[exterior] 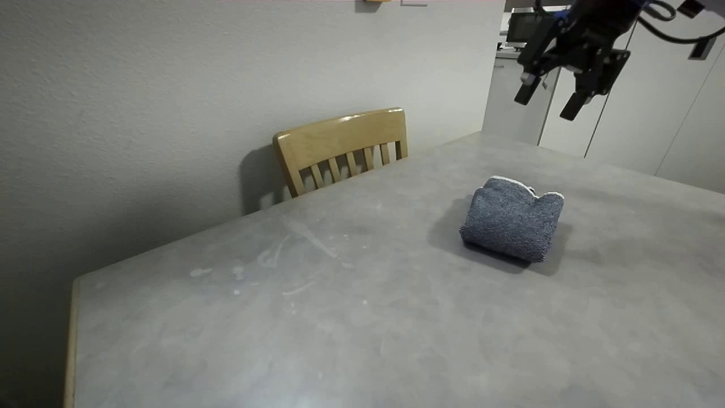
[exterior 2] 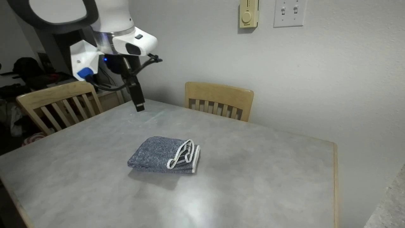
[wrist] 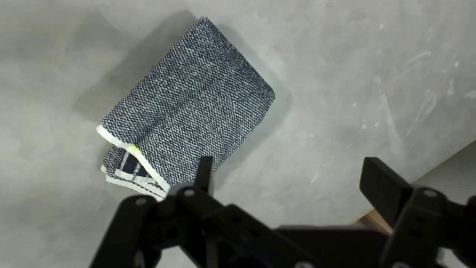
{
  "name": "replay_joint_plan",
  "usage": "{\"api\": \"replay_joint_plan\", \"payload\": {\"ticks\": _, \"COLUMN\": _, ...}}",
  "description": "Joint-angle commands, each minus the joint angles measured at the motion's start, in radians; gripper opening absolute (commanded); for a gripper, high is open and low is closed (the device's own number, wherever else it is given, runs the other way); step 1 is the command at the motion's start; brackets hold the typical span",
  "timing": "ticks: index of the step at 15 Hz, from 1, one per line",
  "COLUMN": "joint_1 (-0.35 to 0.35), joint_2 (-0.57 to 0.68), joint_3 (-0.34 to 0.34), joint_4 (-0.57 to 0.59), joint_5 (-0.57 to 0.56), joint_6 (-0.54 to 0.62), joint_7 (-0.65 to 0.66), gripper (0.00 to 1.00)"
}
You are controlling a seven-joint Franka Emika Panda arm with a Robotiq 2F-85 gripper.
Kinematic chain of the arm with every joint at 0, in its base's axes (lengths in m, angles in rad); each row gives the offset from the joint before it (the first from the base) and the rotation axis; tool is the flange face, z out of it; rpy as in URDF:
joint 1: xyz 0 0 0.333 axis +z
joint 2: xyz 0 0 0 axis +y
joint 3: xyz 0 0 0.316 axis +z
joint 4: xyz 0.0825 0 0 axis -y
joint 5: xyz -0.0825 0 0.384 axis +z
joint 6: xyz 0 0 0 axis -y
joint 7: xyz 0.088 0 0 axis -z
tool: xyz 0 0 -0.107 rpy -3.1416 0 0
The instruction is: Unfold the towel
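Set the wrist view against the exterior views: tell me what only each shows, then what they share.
Only the wrist view: a clear yellow mark on the white trim of the towel, and one finger crossing in front of the cloth.

Only the exterior views: a slatted chair back in both and, in an exterior view, the white robot arm and a light switch plate.

Shared: the folded towel on the grey table, white trim showing, and the gripper, open and holding nothing.

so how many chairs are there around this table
2: one chair by the wall, seen in both exterior views, and a second chair at the adjoining side of the table, seen in an exterior view. More may be hidden or out of frame.
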Motion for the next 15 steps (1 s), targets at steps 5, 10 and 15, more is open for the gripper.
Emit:
{"api": "replay_joint_plan", "payload": {"ticks": 5, "joint_1": -0.121, "joint_2": 0.258, "joint_3": 0.006, "joint_4": 0.193, "joint_5": 0.015, "joint_6": -0.165, "joint_7": -0.118, "gripper": 1.0}}
{"api": "replay_joint_plan", "payload": {"ticks": 10, "joint_1": -0.107, "joint_2": 0.217, "joint_3": 0.02, "joint_4": 0.14, "joint_5": 0.007, "joint_6": -0.09, "joint_7": -0.062, "gripper": 1.0}}
{"api": "replay_joint_plan", "payload": {"ticks": 15, "joint_1": -0.106, "joint_2": 0.287, "joint_3": 0.019, "joint_4": 0.199, "joint_5": -0.149, "joint_6": -0.14, "joint_7": -0.115, "gripper": 1.0}}
